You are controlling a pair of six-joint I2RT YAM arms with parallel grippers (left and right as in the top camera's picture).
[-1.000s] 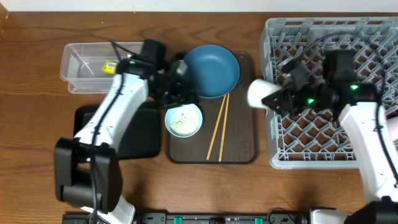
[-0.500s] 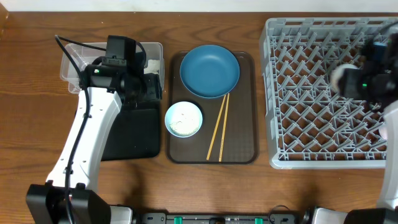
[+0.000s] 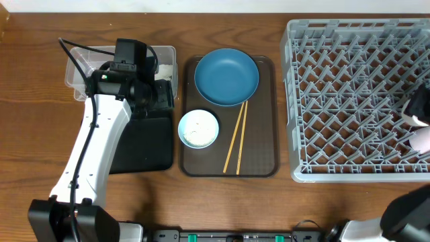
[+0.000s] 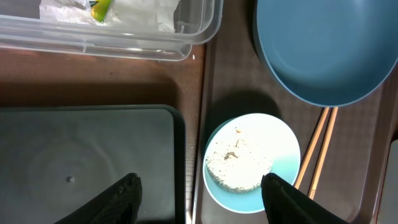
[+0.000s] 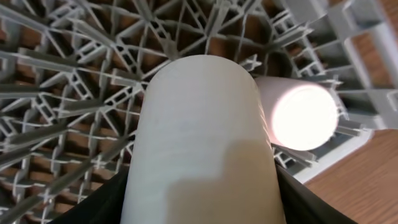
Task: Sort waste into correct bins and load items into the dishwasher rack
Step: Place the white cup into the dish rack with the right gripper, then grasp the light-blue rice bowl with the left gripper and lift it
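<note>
Right gripper (image 5: 199,202) moved the cream cup (image 5: 202,112) it holds over the rack (image 5: 62,93), ready to drop; left gripper (image 4: 200,194) is wide, empty

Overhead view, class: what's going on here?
The right gripper holds the cream cup over the dishwasher rack, beside the pink cup in it. The left gripper hangs open over the black tray's edge, by the rice bowl. The napkin and wrapper are in the clear tub; plate, bowl and chopsticks wait on the brown tray.

Left arm (image 3: 95,138) stretched forward, left fingers (image 4: 121,200) spread wide. Right fingers (image 5: 93,211) clamped around cream cup (image 5: 202,124).
</note>
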